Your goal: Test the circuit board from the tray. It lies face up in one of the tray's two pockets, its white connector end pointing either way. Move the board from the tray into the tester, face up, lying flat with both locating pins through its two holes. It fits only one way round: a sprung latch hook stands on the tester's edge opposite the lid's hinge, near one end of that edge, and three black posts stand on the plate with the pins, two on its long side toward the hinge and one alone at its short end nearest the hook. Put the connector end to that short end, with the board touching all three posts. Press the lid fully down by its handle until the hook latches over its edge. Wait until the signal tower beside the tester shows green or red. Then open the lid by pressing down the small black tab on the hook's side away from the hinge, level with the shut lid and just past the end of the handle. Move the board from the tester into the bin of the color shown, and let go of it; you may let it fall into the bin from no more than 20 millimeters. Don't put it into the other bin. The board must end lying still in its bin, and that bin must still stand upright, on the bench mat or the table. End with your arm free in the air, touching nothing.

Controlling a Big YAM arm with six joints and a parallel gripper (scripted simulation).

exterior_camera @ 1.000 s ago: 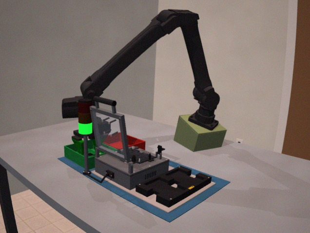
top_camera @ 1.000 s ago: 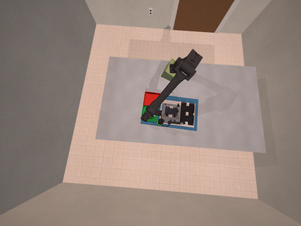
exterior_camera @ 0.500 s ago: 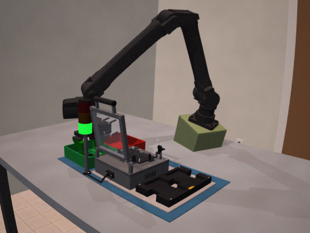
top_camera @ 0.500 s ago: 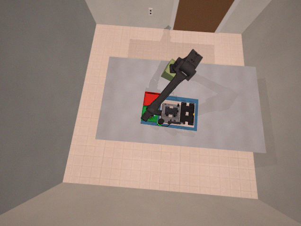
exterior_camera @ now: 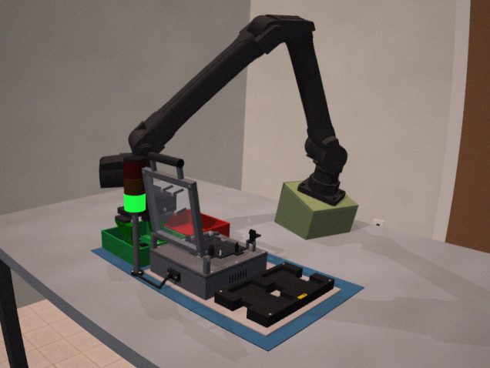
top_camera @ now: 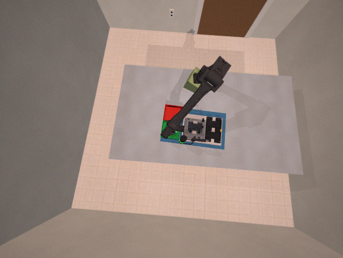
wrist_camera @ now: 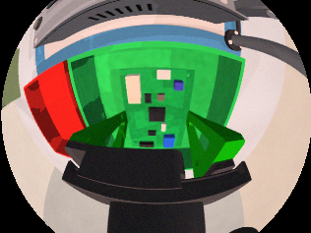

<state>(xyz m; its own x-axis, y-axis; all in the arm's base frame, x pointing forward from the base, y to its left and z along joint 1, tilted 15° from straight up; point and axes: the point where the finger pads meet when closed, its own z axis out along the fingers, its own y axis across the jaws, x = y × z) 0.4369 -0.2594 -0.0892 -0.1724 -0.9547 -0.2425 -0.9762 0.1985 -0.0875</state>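
My gripper is shut on the green circuit board and holds it by its long edges. It hangs low in the green bin. The board faces up, its white connector at the far left. I cannot tell whether it touches the bin floor. The red bin stands right beside the green one. The signal tower shows green. The tester stands with its lid raised and its plate bare.
The black tray lies beside the tester on the blue mat. A cable runs from the tower's foot to the tester. The olive block carries the arm's base behind the bins.
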